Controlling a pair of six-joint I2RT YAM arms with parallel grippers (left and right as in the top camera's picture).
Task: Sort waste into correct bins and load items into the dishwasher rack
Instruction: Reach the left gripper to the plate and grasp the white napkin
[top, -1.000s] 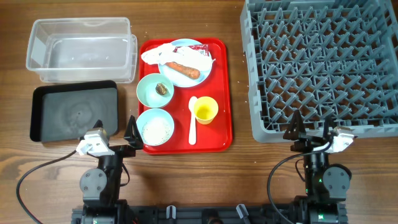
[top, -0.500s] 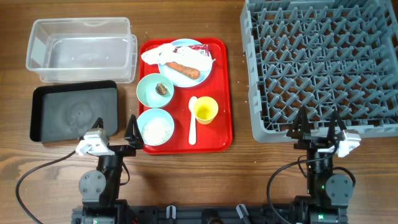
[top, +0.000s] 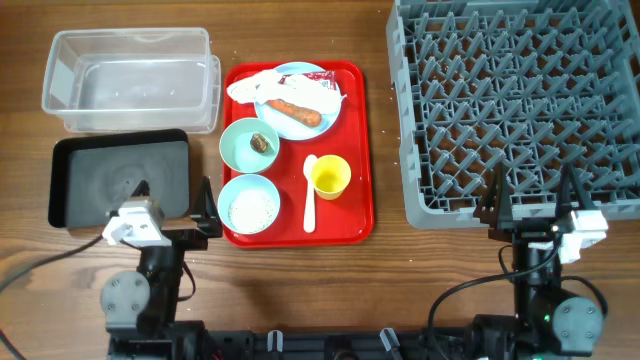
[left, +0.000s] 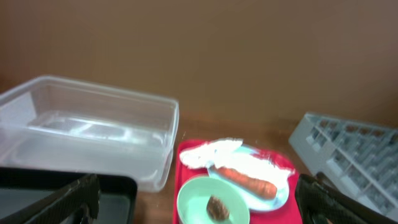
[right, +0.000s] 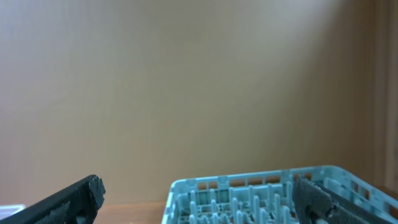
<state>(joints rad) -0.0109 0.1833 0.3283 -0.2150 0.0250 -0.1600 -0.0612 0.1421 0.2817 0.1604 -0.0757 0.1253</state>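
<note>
On the red tray (top: 355, 120) a pale blue plate (top: 318, 122) holds the orange sausage piece (top: 294, 110) and white napkins (top: 262, 86). One mint bowl (top: 238, 138) holds the brown lump (top: 262, 143), the other (top: 249, 185) holds rice (top: 251, 209). The yellow cup (top: 330, 177) and white spoon (top: 309, 195) lie beside them. My left gripper (top: 172, 196) is open and empty, between the black tray (top: 100, 182) and the red tray. My right gripper (top: 528, 192) is open and empty at the grey rack's (top: 520, 100) front edge. The left wrist view shows the lump (left: 217, 207), sausage (left: 249, 180) and napkins (left: 208, 154).
The clear tub (top: 125, 70) stands at the back left, behind the black tray; it also shows in the left wrist view (left: 93, 127). The right wrist view shows the rack's far part and a brown wall. Bare wooden table lies between the red tray and the rack.
My left gripper has shifted left, toward the black tray's near right corner. My right gripper has moved right and up to the rack's front edge. Both stay open.
</note>
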